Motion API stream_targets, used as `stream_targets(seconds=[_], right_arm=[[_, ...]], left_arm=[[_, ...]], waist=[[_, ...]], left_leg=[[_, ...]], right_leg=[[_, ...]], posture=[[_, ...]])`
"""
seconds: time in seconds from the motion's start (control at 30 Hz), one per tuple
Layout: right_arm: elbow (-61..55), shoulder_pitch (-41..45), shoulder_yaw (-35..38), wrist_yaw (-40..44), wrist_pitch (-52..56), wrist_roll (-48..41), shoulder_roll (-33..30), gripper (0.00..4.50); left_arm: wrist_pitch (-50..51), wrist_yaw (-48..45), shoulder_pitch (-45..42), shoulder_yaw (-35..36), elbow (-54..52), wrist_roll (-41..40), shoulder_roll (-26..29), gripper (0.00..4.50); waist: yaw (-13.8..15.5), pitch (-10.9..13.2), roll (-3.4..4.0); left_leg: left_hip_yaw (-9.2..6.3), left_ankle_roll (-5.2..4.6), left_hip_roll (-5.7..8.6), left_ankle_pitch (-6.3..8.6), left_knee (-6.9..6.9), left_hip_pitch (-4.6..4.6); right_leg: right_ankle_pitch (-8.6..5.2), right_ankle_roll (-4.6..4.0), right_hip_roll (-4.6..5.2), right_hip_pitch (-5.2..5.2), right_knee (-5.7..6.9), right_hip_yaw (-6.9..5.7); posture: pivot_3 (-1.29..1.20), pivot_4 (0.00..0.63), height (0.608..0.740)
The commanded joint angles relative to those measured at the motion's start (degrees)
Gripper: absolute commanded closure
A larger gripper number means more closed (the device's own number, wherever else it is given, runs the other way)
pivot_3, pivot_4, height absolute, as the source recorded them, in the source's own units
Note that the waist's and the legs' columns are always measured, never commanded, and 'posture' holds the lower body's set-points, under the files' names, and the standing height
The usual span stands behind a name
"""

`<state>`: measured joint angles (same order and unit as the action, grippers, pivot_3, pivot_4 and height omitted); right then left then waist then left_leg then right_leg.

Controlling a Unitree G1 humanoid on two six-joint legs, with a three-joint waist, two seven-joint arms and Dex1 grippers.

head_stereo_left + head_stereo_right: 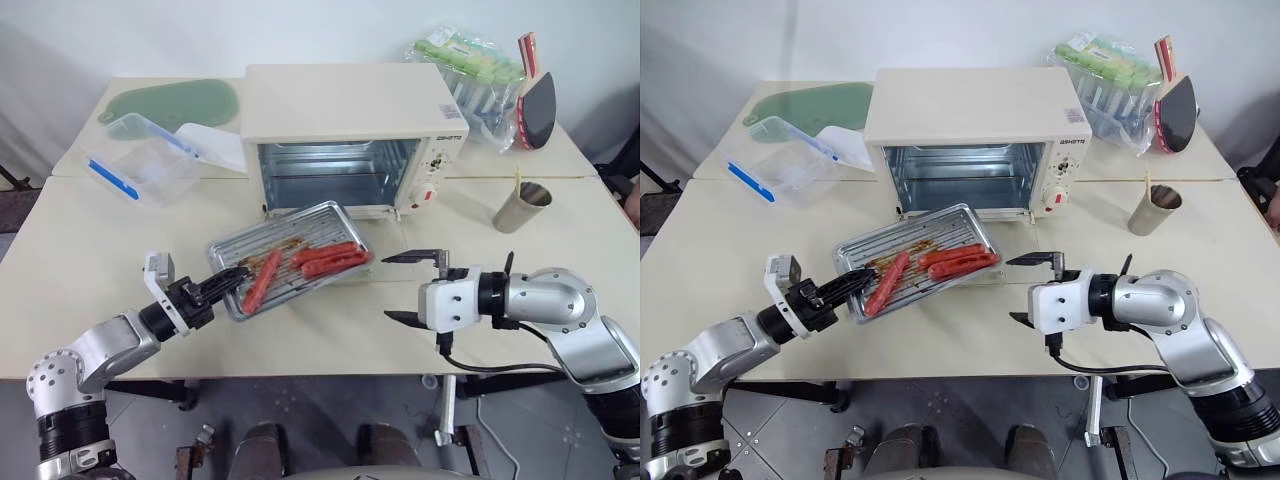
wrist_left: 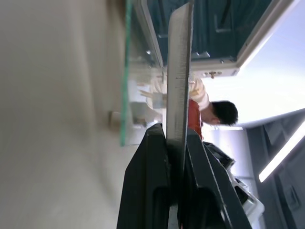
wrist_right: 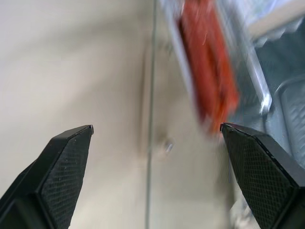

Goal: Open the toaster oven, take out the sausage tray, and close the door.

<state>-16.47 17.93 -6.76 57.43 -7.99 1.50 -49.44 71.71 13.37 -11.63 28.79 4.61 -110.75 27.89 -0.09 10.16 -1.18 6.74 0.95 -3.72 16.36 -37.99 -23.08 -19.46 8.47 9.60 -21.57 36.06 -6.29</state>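
- While the toaster oven [image 1: 345, 130] is standing at the back middle of the cream table [image 1: 80, 260], its door [image 1: 390, 222] is hanging open, so the ribbed metal cavity is showing.
- The sausage tray [image 1: 290, 258] is sitting out in front of the oven opening, tilted, with its far edge near the oven's lower front (whether it is touching the lowered door is hard to tell).
- Three red-orange sausages [image 1: 325, 258] are lying across the tray's ribs, one of them closer to the left end.
- The left end effector [image 1: 228, 281] is pinching the tray's near left rim, its black fingers [image 2: 152, 186] pressed together on the thin metal edge in the left wrist view.
- The right end effector [image 1: 410, 287] is hovering just right of the tray with its fingers spread wide, touching nothing.
- A clear plastic box with blue trim [image 1: 145, 160] is sitting at the table's left, with a green mat [image 1: 175, 100] behind it.
- A metal cup [image 1: 520, 207] is standing to the right of the oven, and a bag of green-capped bottles [image 1: 470, 75] and a table tennis paddle [image 1: 538, 105] are lying at the far right.
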Motion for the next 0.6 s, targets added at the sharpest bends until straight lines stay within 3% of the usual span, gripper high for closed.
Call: stream_targets(seconds=[0.03,0.57,0.6], right_arm=[[1.7,-0.6,2.6,0.6,-1.9,-1.1,-1.9,0.03],[22.5,3.3,4.2,-0.4,-4.3,-1.4,-1.4,0.03],[23.8,3.9,3.9,-0.7,-5.6,-0.8,-1.4,0.20]], left_arm=[[-0.7,-2.4,1.3,2.8,-3.4,-2.2,0.5,4.50],[-4.1,-6.6,14.4,10.4,-11.7,-2.2,-0.4,4.50],[-4.6,-6.9,15.2,11.2,-12.5,-2.2,-0.7,4.50]], waist=[[0.0,0.0,0.00],[0.0,0.0,0.02],[-0.1,0.0,0.02]], left_leg=[[0.00,0.00,0.00,0.00,0.00,0.00],[0.02,-0.01,-0.01,0.02,0.00,0.00],[0.02,-0.02,-0.01,0.02,0.00,0.00]], right_leg=[[0.00,0.00,0.00,0.00,-0.01,0.00],[0.00,0.00,0.00,0.02,-0.08,0.01],[0.00,0.00,0.00,0.02,-0.09,0.01]], posture=[[0.00,0.150,0.740],[0.00,0.150,0.740],[0.00,0.150,0.740]])
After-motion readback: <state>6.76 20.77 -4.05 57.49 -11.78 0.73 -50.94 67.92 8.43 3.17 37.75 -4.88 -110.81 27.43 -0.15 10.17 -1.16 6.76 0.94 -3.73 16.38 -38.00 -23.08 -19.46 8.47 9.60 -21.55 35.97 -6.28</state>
